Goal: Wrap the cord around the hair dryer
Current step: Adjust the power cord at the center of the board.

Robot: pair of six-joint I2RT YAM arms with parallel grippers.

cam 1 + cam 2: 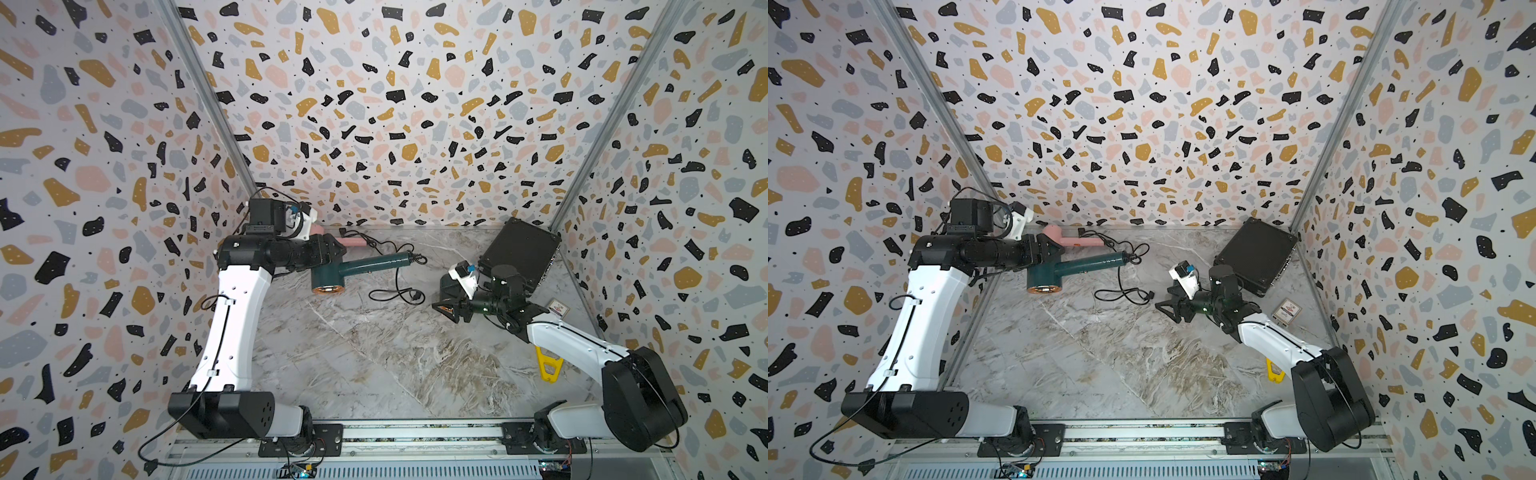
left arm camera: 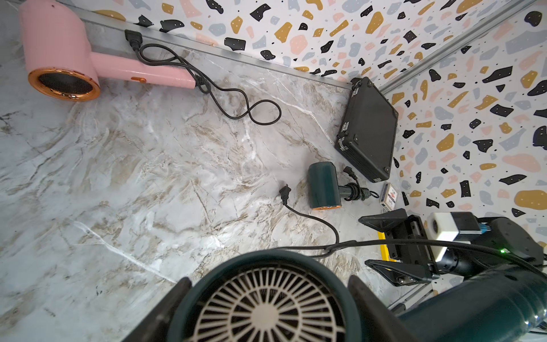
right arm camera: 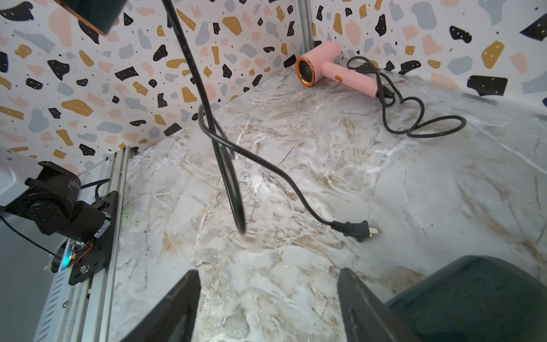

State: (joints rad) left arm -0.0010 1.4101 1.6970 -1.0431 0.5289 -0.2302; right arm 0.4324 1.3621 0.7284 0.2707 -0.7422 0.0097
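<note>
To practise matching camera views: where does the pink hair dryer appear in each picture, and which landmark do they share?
In a top view: pink hair dryer at the back wall, partly behind left arm.
In a top view: back wall, head visible.
Left wrist: along that wall.
Right wrist: far corner.
Shared landmark: loose plug on the table.

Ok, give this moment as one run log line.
left fingers: shut on green hair dryer head | right fingers: open, empty | cord: unwrapped, plug on table
</note>
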